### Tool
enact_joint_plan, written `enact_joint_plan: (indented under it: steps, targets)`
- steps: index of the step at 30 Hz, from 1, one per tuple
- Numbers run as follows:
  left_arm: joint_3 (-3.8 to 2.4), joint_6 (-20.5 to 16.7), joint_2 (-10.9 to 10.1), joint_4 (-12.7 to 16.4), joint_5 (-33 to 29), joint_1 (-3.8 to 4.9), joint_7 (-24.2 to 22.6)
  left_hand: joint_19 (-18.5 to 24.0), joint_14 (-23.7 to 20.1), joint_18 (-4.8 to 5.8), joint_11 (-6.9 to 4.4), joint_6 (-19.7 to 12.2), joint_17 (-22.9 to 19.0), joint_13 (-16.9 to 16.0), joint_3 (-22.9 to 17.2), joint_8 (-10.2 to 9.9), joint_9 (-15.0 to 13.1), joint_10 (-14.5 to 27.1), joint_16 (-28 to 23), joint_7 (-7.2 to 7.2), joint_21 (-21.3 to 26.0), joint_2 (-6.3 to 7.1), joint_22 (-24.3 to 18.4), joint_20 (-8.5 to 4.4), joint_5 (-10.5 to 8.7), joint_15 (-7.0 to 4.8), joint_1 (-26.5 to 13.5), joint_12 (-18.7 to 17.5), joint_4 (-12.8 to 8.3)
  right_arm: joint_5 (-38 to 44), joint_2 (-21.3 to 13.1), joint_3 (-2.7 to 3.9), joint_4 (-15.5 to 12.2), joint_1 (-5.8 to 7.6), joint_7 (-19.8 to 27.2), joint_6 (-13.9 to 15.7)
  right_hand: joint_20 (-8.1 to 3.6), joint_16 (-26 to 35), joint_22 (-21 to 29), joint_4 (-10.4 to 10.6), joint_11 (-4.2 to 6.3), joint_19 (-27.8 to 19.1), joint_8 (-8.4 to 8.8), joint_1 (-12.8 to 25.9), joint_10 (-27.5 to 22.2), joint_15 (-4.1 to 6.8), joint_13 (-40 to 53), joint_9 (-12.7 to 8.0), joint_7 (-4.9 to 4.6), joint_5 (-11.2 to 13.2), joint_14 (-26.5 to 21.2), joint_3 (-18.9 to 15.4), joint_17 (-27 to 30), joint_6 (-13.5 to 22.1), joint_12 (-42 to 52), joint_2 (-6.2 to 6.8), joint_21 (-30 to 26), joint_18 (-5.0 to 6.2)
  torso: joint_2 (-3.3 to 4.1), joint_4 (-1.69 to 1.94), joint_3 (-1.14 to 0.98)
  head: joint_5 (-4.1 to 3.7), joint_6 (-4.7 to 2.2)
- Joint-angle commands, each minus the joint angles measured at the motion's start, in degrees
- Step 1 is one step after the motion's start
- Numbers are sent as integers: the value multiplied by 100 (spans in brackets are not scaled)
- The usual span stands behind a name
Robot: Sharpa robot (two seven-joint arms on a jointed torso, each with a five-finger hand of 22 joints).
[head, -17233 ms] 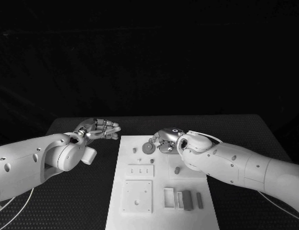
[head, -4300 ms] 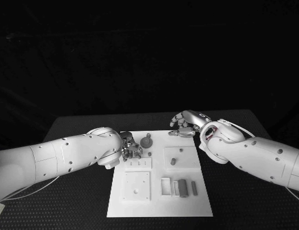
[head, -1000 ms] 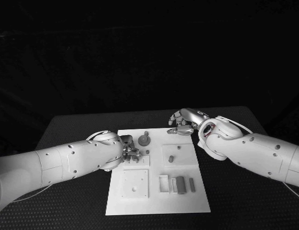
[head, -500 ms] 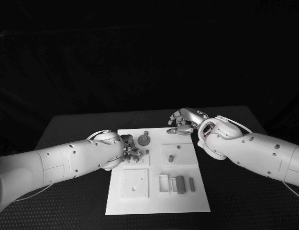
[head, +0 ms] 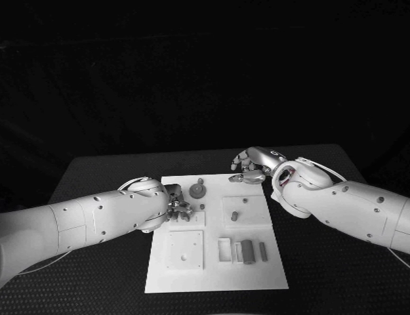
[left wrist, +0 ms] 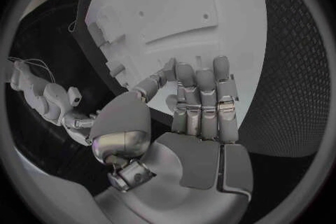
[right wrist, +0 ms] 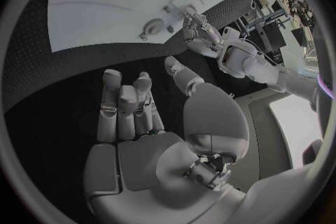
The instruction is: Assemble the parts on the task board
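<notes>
Mid-frame in the head view, our left hand sits low on the task board's left side; whether it's gripping something we can't tell. Our right hand hovers off the far right corner, fingers loose and holding nothing. Grey parts lie lower right.
</notes>
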State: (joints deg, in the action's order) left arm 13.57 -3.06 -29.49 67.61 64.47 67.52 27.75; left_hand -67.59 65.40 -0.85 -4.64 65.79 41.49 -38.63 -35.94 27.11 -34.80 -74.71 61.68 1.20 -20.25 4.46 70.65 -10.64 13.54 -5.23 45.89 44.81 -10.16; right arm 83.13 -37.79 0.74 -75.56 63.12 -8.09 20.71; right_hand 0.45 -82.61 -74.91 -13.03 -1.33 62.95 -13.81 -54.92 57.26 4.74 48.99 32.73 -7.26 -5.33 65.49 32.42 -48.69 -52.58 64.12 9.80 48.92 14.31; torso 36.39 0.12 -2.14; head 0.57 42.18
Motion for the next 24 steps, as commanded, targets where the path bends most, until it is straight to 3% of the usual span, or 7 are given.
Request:
enact_joint_plan:
  steps: [1,24]
  targets:
    - [-4,102,4,15,14,-7,-14,-47,-51,-44,-26,19,-10,8,1,-4,-6,7,34,-6,27,59,6,-4,-27,8,12,33,43,18,5,3,-2,0,7,-61,-8,13,-81,29,-9,-44,31,15,-22,0,-6,10,-59,18,-50,1,-3,0,-18,-1,-23,69,0,1,-1,2,-1]
    - [-4,62,23,3,4,-15,-37,-40,-80,-37,-18,-6,-57,35,14,-18,-18,38,59,3,59,100,24,-4,-144,6,-3,50,112,14,10,3,5,0,11,-56,-9,13,-82,37,-9,-45,33,17,-23,0,-10,12,-59,18,-50,1,-3,1,-16,5,-24,69,0,1,-3,-3,-29]
